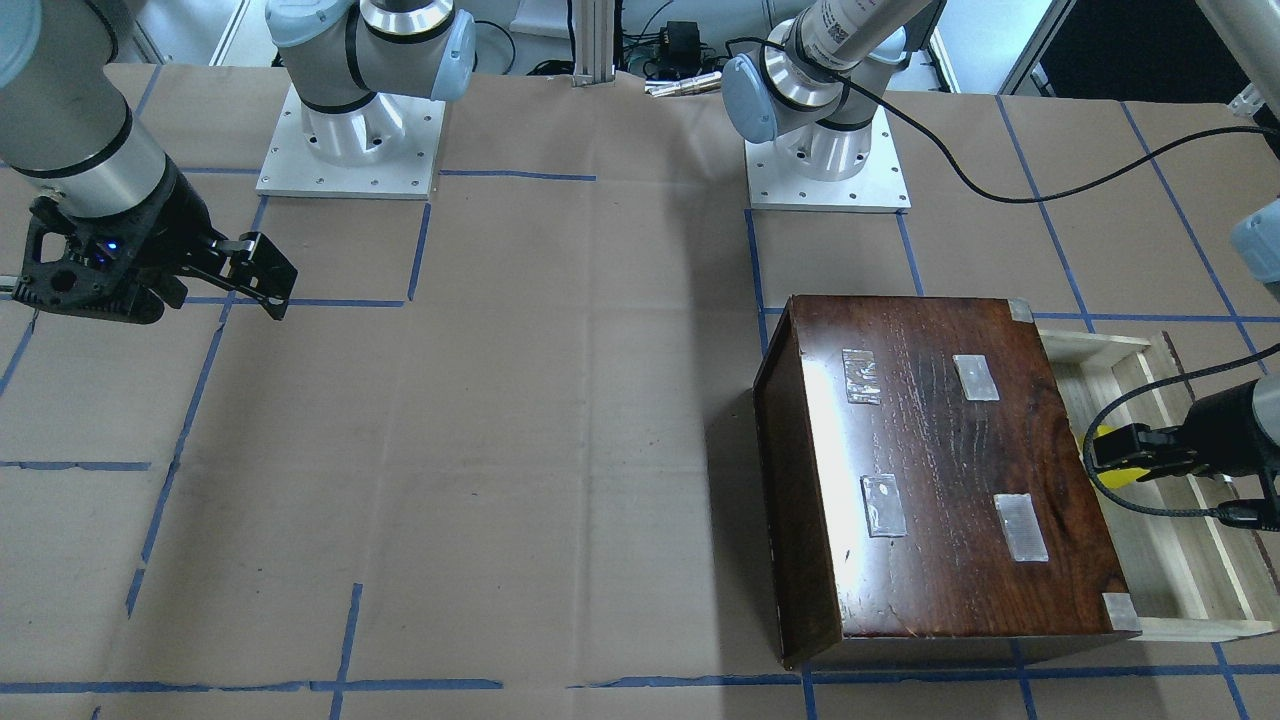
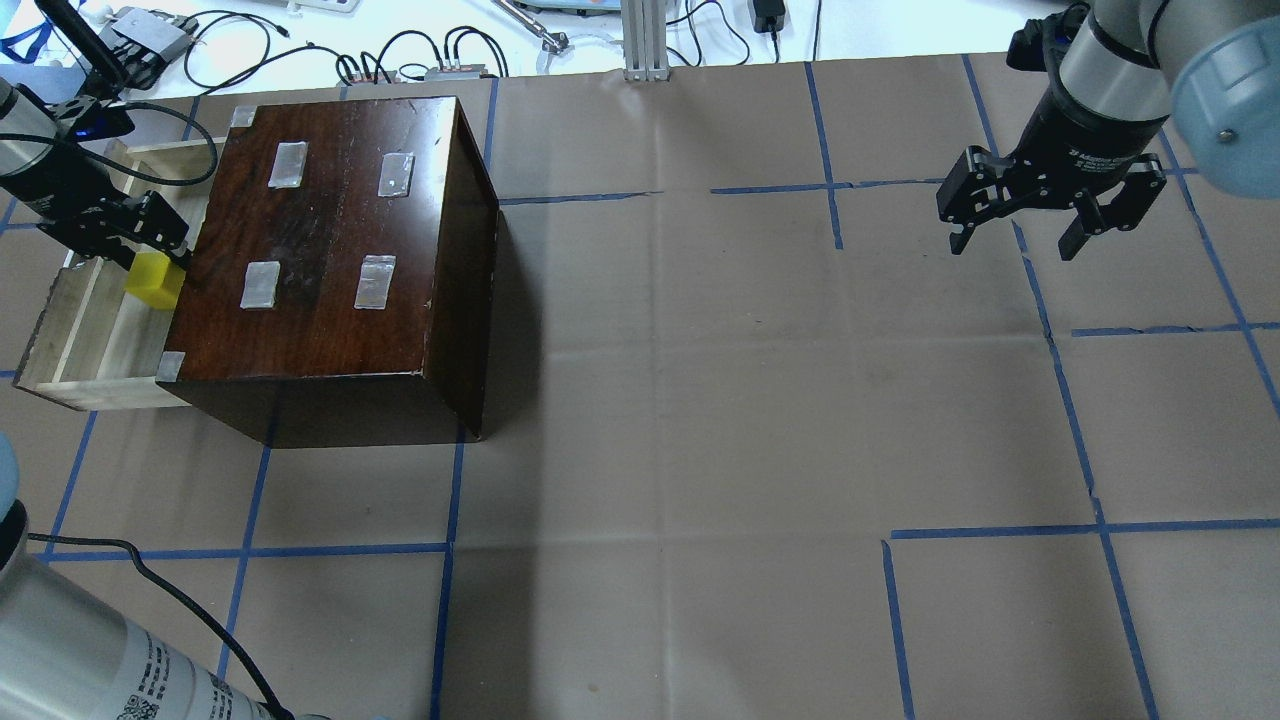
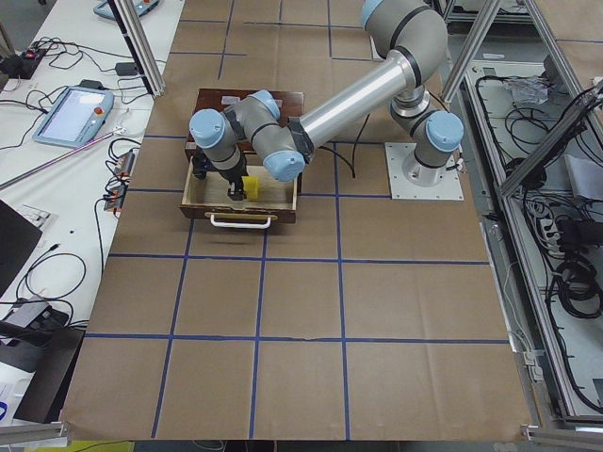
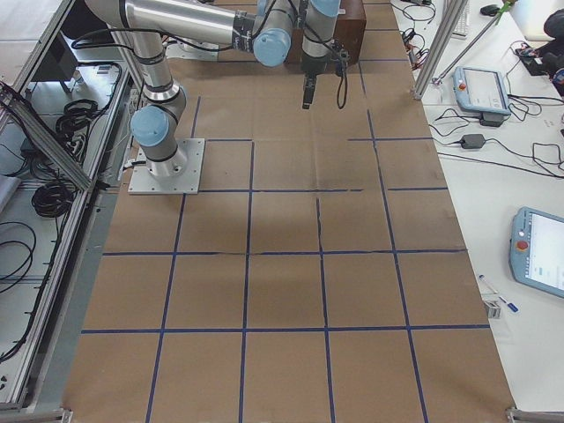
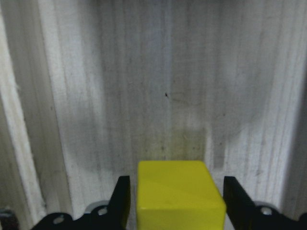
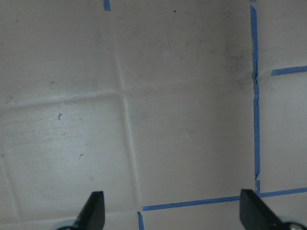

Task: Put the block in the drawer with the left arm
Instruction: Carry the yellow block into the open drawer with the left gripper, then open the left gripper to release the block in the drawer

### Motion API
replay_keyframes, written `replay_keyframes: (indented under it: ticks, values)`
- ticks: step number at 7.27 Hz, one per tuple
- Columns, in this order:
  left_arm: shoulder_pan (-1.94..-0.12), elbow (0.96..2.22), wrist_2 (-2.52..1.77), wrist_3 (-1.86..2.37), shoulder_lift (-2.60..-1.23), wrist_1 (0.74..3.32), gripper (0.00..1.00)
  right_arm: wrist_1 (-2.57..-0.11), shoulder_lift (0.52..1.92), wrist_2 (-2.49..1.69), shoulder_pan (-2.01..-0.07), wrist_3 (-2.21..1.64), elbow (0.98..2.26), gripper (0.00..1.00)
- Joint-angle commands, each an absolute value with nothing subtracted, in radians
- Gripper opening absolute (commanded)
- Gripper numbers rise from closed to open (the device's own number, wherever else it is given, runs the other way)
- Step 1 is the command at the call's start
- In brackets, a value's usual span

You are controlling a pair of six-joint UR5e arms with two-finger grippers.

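While my left gripper (image 2: 140,245) hangs over the pulled-out drawer (image 2: 75,340), its fingers (image 5: 120,199) stand slightly apart on either side of the yellow block (image 2: 153,279) — narrow gaps show, the block down in the pale tray beside the dark wooden box (image 2: 330,240). Far across the bench (image 2: 700,450) my right gripper (image 2: 1050,215) hovers — fingers spread wide, empty.

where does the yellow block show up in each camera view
Front-facing: block, right edge, in the drawer.
Overhead, far left, beside the box.
Exterior left, upper centre-left.
Exterior right: not visible.
Left wrist, bottom centre.
Right wrist: not in it.
Shared landmark: dark brown box.
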State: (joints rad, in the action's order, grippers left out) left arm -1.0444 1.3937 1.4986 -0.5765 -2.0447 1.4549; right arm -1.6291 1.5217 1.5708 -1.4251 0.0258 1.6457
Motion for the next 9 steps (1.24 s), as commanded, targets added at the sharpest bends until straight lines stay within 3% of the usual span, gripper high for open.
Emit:
replay_keyframes:
  ticks: [1,2,3,6,9]
  values:
    - [-1.045,1.378,1.505,-0.575,-2.007,1.471,0.74,-1.629,1.522,1.571,-1.425,0.025,1.646,1.0]
    - [-1.045,1.361,1.506,-0.58,-1.97,1.473,0.76,-1.629,1.522,1.571,-1.425,0.026,1.646,1.0]
    - [-1.045,1.37,1.506,-0.577,-1.941,1.473,0.98,-1.629,1.522,1.571,-1.425,0.026,1.644,1.0]
    - [-1.173,1.411,1.547,-0.391,-1.811,1.526,0.99,-1.629,1.522,1.571,-1.425,0.026,1.646,1.0]
    - [-1.429,1.411,1.608,-0.114,-1.784,1.611,0.99,-1.629,1.522,1.571,-1.425,0.025,1.644,1.0]
